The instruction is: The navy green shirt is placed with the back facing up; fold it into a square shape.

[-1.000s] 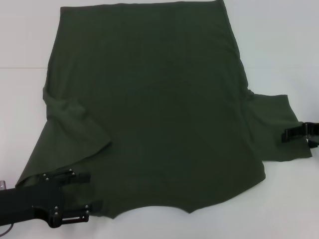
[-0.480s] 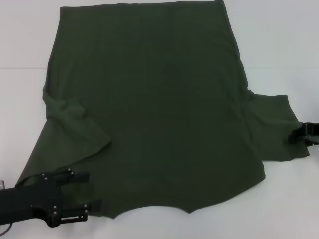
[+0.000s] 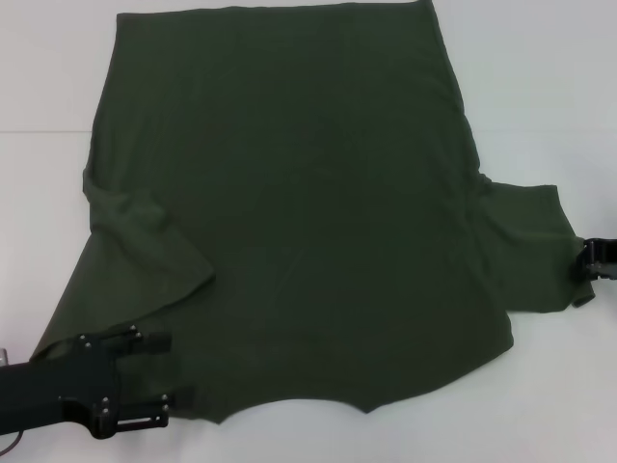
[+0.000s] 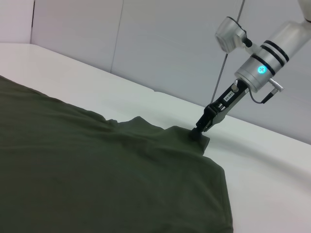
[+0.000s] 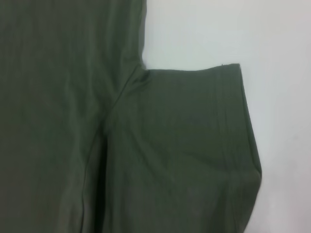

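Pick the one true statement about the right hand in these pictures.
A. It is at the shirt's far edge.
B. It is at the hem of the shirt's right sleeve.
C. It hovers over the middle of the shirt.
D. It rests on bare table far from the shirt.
B: the right hand meets the navy green shirt at the sleeve edge, where the cloth puckers, as the left wrist view shows.

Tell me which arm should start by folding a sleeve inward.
Probably right. The right gripper is pinched on the outer edge of the navy green shirt's flat, spread right sleeve. The left gripper sits at the shirt's near left corner, whose sleeve already lies crumpled over the body.
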`<state>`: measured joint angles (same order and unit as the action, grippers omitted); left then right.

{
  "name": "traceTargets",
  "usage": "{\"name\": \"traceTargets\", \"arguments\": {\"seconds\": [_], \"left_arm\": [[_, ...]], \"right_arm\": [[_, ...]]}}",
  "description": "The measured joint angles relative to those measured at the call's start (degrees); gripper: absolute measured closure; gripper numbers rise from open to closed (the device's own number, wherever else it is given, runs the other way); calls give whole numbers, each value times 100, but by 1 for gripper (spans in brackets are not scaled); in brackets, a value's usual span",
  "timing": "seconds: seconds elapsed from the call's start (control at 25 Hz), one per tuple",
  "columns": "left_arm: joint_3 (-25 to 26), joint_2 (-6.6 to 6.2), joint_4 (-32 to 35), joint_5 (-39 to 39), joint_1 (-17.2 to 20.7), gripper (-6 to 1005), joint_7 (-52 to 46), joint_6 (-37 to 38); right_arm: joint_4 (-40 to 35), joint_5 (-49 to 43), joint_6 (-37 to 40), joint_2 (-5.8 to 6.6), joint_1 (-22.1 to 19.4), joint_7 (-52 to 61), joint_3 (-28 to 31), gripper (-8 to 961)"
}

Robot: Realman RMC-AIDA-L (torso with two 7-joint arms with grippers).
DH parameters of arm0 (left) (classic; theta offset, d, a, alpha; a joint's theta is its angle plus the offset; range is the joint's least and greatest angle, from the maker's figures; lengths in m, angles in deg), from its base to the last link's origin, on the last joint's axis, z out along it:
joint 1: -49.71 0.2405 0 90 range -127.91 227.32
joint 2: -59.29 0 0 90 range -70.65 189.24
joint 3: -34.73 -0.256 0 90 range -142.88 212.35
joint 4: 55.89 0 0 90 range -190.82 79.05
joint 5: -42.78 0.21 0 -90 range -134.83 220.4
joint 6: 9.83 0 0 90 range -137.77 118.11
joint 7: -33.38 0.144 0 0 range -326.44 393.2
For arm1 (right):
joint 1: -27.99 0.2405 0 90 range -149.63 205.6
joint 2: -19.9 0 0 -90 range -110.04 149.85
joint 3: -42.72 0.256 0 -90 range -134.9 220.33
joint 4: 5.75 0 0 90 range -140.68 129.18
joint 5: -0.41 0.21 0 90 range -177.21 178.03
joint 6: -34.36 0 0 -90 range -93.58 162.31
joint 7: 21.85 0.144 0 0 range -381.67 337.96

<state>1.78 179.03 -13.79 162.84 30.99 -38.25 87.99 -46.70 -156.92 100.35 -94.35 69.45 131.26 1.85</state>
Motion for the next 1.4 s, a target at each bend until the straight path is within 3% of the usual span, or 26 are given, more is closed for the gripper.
{"name": "traceTargets", "arguments": {"seconds": [0.8, 1.2, 1.4], "left_arm": [[26, -4, 0, 0, -43, 192, -79, -6], [21, -21, 28, 0, -60, 192, -157, 21], [24, -21, 38, 0, -62, 192, -166, 30]], "right_arm": [[-560, 279, 31, 3, -222, -135, 101, 915], [-822, 1421, 30, 184, -499, -369, 227, 930], [-805, 1560, 5, 172, -365, -459, 204, 929]]}}
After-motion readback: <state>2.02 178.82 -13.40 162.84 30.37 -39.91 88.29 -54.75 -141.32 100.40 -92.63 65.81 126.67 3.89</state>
